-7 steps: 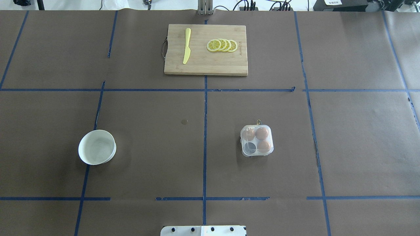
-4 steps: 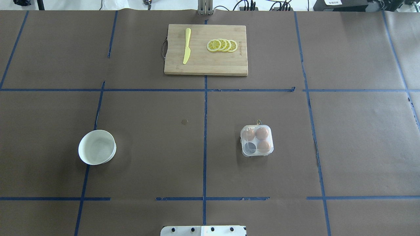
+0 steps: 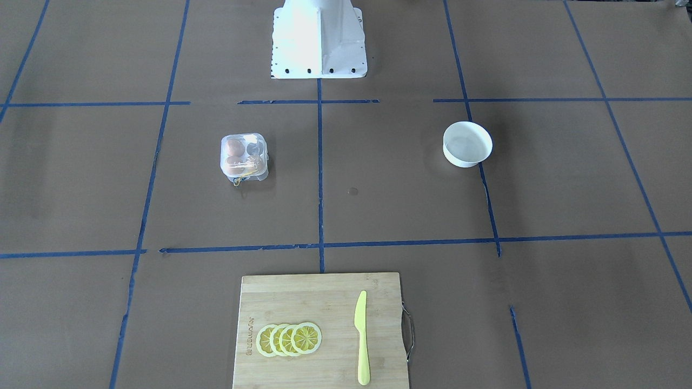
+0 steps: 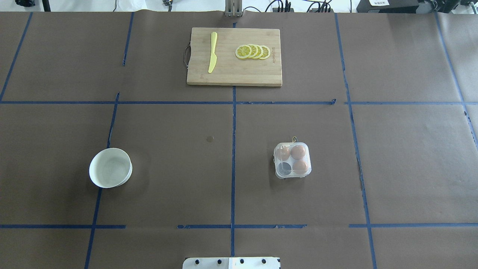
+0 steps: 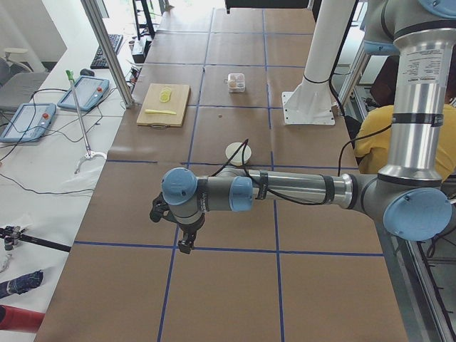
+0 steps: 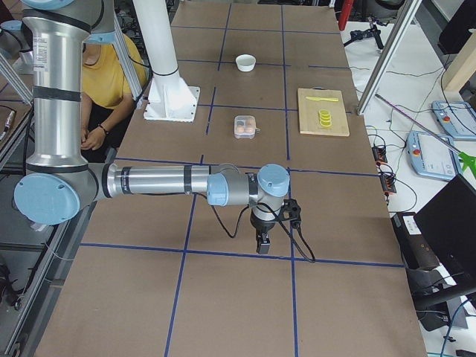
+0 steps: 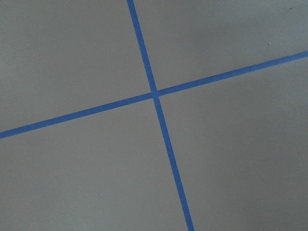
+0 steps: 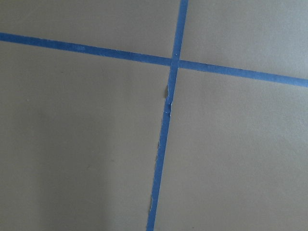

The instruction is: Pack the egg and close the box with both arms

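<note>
The clear box sits right of the table's middle, also seen in the front view. Its lid seems to lie down over the cups. Three brown eggs show inside, one at the far right cup, one near right, one far left. The near left cup looks dark and empty. My left gripper hangs over the table's left end, far from the box. My right gripper hangs over the right end. I cannot tell whether either is open or shut. Both wrist views show only brown paper and blue tape.
An empty white bowl stands at the left. A wooden cutting board at the far middle carries a yellow knife and lemon slices. The white pedestal base stands at the near edge.
</note>
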### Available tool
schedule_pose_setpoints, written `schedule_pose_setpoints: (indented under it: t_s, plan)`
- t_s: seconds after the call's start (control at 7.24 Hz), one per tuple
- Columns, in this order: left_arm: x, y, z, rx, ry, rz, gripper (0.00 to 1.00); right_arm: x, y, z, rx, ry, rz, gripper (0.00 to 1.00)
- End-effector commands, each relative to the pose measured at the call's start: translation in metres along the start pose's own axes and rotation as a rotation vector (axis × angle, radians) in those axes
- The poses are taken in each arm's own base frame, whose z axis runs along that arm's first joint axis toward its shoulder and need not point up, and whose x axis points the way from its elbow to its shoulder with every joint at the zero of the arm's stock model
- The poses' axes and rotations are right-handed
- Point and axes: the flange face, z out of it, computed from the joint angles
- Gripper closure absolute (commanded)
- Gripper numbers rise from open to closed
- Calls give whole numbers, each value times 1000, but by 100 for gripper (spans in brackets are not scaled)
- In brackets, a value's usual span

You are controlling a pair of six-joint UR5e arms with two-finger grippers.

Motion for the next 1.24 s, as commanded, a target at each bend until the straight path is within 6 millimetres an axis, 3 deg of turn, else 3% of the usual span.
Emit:
schedule_pose_setpoints:
  t_s: [0.0, 1.11]
  plan:
    - [0, 0, 0, 1, -1, 0, 0, 5, 4, 4, -9, 0, 12, 0]
    - [-4, 2, 4, -7, 2, -16, 0, 7, 5, 8, -17, 0, 14, 0]
